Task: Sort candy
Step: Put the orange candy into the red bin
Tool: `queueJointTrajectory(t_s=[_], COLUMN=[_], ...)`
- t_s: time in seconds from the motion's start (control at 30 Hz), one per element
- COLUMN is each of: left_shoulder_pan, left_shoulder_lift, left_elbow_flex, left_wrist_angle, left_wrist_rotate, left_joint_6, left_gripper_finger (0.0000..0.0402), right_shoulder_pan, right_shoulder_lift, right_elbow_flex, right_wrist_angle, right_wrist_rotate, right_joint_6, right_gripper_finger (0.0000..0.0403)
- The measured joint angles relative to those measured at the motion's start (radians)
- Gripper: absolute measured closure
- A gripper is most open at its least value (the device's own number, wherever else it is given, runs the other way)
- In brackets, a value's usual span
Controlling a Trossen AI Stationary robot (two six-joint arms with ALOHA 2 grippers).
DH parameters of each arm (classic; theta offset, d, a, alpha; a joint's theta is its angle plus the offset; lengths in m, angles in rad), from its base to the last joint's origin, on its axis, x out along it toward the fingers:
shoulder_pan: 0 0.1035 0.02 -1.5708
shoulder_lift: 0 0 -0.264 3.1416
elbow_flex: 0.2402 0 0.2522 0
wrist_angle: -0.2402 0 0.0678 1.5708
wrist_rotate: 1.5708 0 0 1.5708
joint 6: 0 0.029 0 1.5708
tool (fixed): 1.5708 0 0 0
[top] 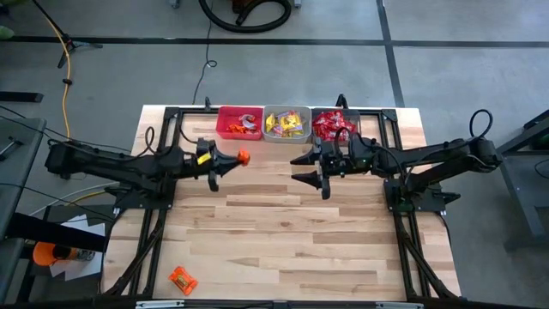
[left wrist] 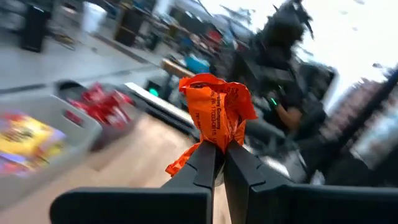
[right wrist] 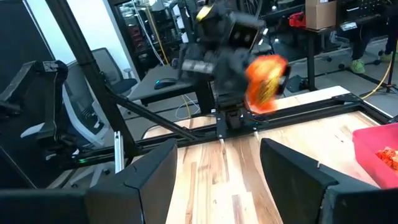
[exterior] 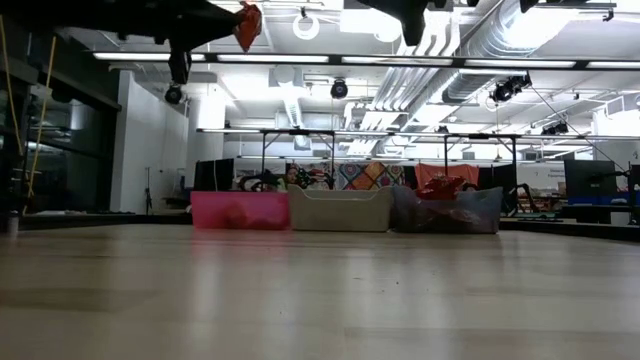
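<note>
1. Carrying step in hand: left pincer (top: 232,158) raised above the surface (top: 283,232), pinching an orange candy (top: 244,156) between pressed-together fingers (left wrist: 202,165); wrapper crumpled, standing clear of the tips in the left wrist view.
2. Landmark for all places: red bin (top: 239,122) at the far edge of the surface, with a clear bin (top: 286,124) just beside it and a dark bin (top: 334,124) beyond that.
3. Held candy near the red bin, on its near side, not yet over it.
4. Red bin holding orange candy, clear bin yellow, dark bin red, judging by the high view; red bin therefore the likely target.
5. Next move, as a judgement: short carry forward over the red bin's rim, then a release above it, kept high enough to clear the wall.
6. Right pincer (top: 309,168) partly open and empty, hanging near the dark bin, well apart from the red bin; no crossing of arms needed.
7. One more orange candy (top: 182,279) lying far from the red bin, close to the near edge of the surface, on the left arm's side.
8. Room for moving: bare wood between that stray candy and the bins; dark frame rails along the sides and behind the bins as the only limits.
9. Risk, as a judgement: stray candy close to the edge, so a nudge could push it off.
</note>
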State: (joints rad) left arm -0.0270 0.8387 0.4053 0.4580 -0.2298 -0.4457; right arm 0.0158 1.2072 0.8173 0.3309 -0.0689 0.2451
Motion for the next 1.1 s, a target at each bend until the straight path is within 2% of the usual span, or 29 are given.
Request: queueJointTrajectory(t_s=[0.1,0.27,0.37,0.47,0.53,0.67,0.8,0.93,1.1], left_shoulder_pan=[0.085,0.321,0.483,0.609,0.662,0.722,0.742,0.739,0.738], left_shoulder_lift=[0.0,0.033,0.107,0.216,0.293,0.418,0.49,0.506,0.466], left_elbow_flex=[0.076,0.248,0.317,0.339,0.337,0.337,0.337,0.337,0.337], left_wrist_angle=[-0.059,-0.323,-0.463,-0.489,-0.5,-0.496,-0.492,-0.502,-0.517], left_wrist_rotate=[-0.026,-0.001,0.08,0.188,0.213,0.214,0.219,0.226,0.232], left_joint_6=[-0.01,0.037,0.019,-0.004,-0.011,-0.042,-0.051,-0.051,-0.067], left_gripper_finger=[0.0401,0.0401,0.0401,0.0401,0.0399,0.0379,0.0338,0.0286,0.0226], right_shoulder_pan=[0.0,0.0,-0.002,-0.002,-0.002,-0.002,-0.002,-0.002,-0.003], right_shoulder_lift=[0.0,0.0,0.0,0.0,0.0,0.0,0.0,0.0,0.0], right_elbow_flex=[0.0,0.0,0.0,0.0,0.0,0.0,0.0,0.0,0.0], right_wrist_angle=[0.001,0.003,0.003,0.018,0.027,0.033,0.033,0.033,0.033], right_wrist_rotate=[0.015,0.078,0.092,0.093,0.093,0.093,0.093,0.093,0.092], right_joint_6=[0.0,0.0,0.0,0.007,0.019,0.024,0.024,0.024,-0.013], right_gripper_finger=[0.0178,0.0178,0.0178,0.0178,0.0178,0.0178,0.0178,0.0178,0.0178])
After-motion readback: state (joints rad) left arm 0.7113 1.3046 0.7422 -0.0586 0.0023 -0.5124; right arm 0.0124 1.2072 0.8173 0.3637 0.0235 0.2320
